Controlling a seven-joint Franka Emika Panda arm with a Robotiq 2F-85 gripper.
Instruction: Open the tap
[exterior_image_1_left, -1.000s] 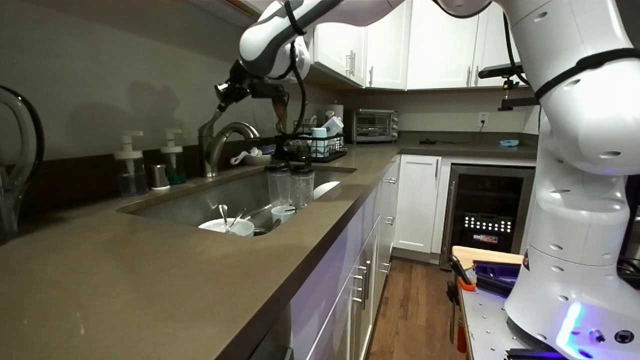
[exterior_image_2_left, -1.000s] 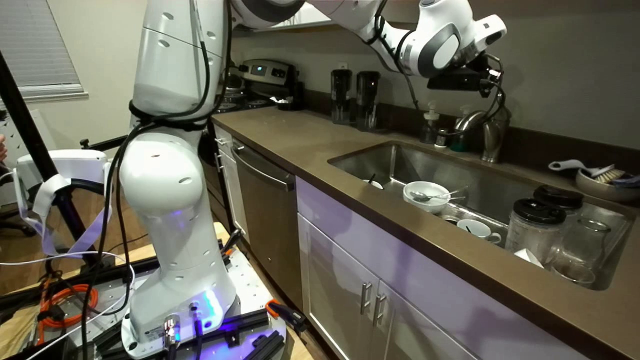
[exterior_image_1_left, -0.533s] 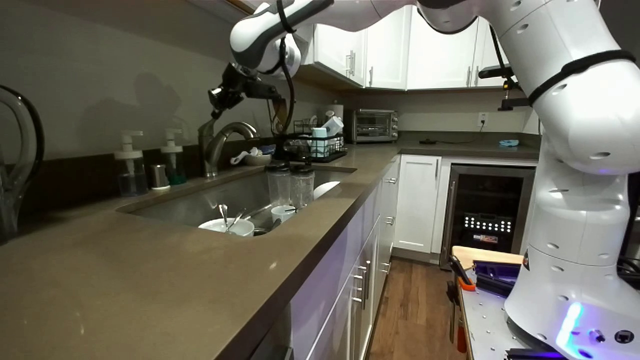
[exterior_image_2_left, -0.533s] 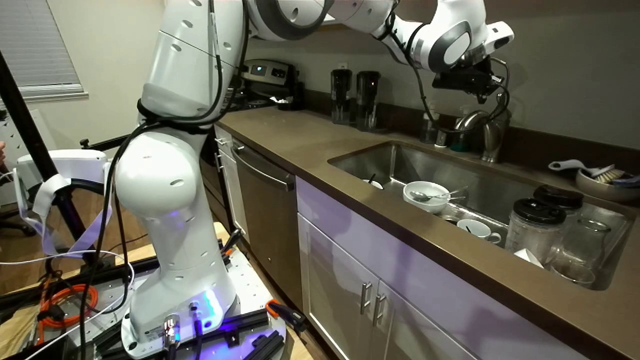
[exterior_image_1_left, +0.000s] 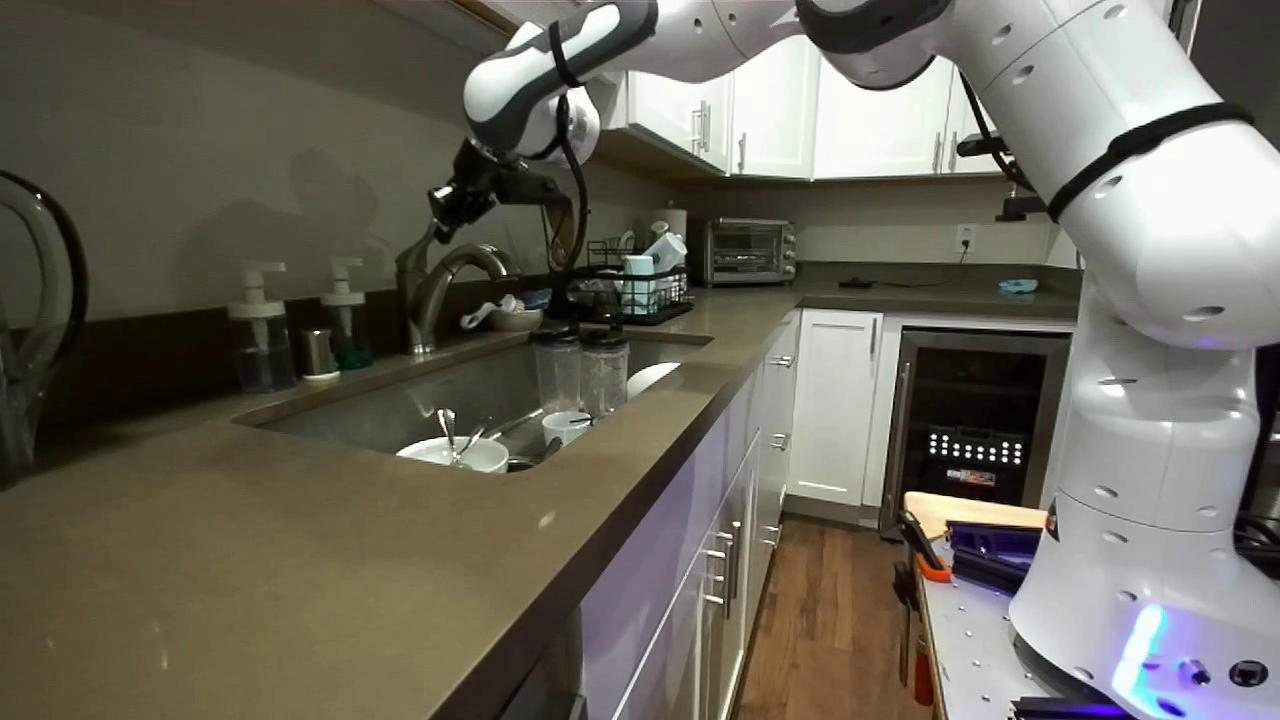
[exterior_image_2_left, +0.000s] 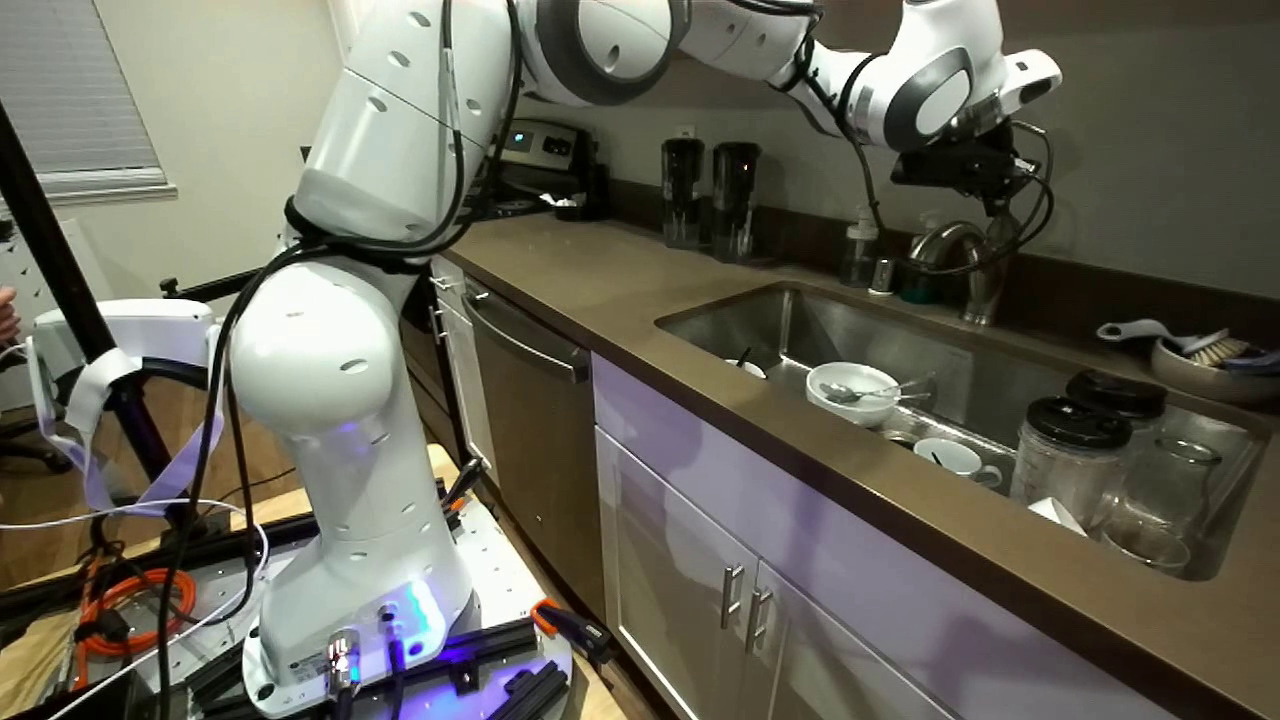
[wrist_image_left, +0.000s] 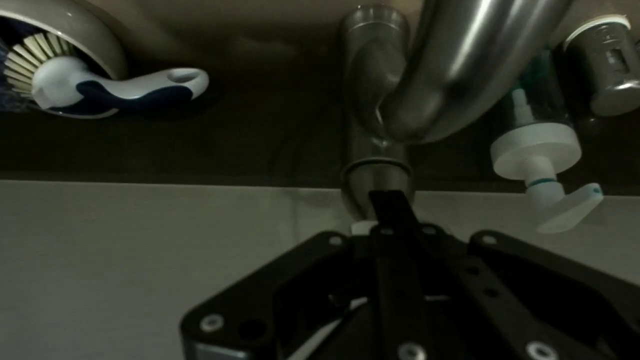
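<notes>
The tap is brushed metal with an arched spout. It stands behind the sink in both exterior views (exterior_image_1_left: 428, 315) (exterior_image_2_left: 985, 285), and its body and spout fill the upper middle of the wrist view (wrist_image_left: 375, 100). My gripper is above the top of the tap, at its handle end, in both exterior views (exterior_image_1_left: 438, 236) (exterior_image_2_left: 997, 208). In the wrist view the gripper (wrist_image_left: 392, 196) has its dark fingers together, pointing at the tap's rounded top. The fingertips overlap that top in the picture; I cannot tell whether they touch it. The handle is mostly hidden behind the fingers.
Two soap dispensers (exterior_image_1_left: 262, 335) (exterior_image_1_left: 347, 320) and a small metal cup (exterior_image_1_left: 320, 353) stand beside the tap. A bowl with a brush (exterior_image_2_left: 1210, 365) is on its other side. The sink (exterior_image_2_left: 800, 315) holds dishes and lidded jars (exterior_image_2_left: 1070, 450). The wall is close behind.
The gripper has come down closer to the top of the tap. In an exterior view the arm has shifted right and down. The tap looks unmoved.
</notes>
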